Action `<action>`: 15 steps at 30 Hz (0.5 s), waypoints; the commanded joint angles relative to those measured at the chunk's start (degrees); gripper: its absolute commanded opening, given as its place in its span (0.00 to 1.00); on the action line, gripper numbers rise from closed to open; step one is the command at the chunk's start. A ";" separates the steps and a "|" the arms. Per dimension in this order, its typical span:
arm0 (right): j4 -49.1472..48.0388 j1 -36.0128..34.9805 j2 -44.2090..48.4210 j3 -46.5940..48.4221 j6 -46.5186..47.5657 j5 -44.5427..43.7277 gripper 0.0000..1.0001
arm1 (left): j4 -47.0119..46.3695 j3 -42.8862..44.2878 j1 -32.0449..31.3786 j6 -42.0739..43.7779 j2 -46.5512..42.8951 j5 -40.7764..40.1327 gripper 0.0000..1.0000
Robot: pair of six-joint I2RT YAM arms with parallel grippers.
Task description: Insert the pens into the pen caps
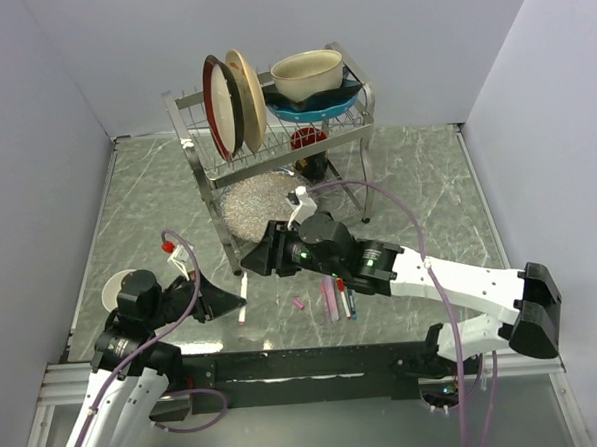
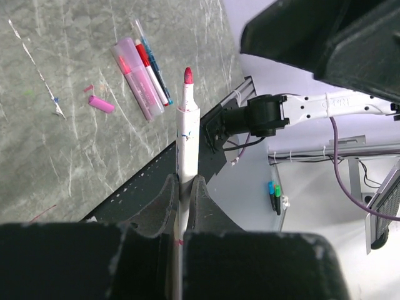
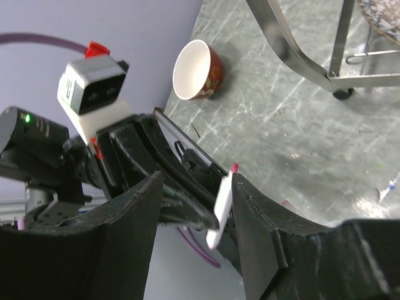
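Note:
My left gripper (image 2: 186, 185) is shut on a whitish pen (image 2: 187, 125) whose red tip points up and away from the camera. From above, this pen (image 1: 244, 284) crosses the left gripper (image 1: 235, 303) just in front of my right gripper (image 1: 252, 259). The right gripper (image 3: 197, 187) is open, its jaws wide apart. The held pen (image 3: 222, 203) shows in the gap, close beside the right-hand finger (image 3: 262, 219). A salmon pink pen (image 2: 139, 78), a red-and-white pen (image 2: 152, 74) and a dark blue pen (image 2: 154, 62) lie together on the table. A pink pen cap (image 2: 101, 104) lies left of them.
A metal dish rack (image 1: 274, 135) with plates and a bowl stands at the back centre, its legs (image 3: 300, 50) near my right arm. A red cup (image 3: 199, 70) stands upright at the left. The black table edge (image 1: 306, 363) runs along the front.

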State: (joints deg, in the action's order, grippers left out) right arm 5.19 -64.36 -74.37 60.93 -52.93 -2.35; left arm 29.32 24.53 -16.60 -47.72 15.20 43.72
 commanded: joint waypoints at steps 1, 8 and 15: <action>0.34 -0.42 -3.06 4.46 -0.77 0.32 0.55 | -3.39 1.66 -0.45 0.00 -0.26 1.63 0.01; 4.29 -2.44 -4.20 4.20 -1.92 -2.83 0.55 | -3.48 2.97 -0.80 -0.35 0.44 1.54 0.01; 2.11 -3.93 -5.61 4.11 -2.80 -1.34 0.55 | -4.36 4.21 -0.80 -0.88 1.06 1.54 0.01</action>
State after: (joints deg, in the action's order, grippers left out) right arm 9.39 -67.22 -79.24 62.96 -54.68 -3.55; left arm 28.23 26.13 -17.15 -47.81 15.73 43.79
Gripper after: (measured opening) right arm 0.551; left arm 0.048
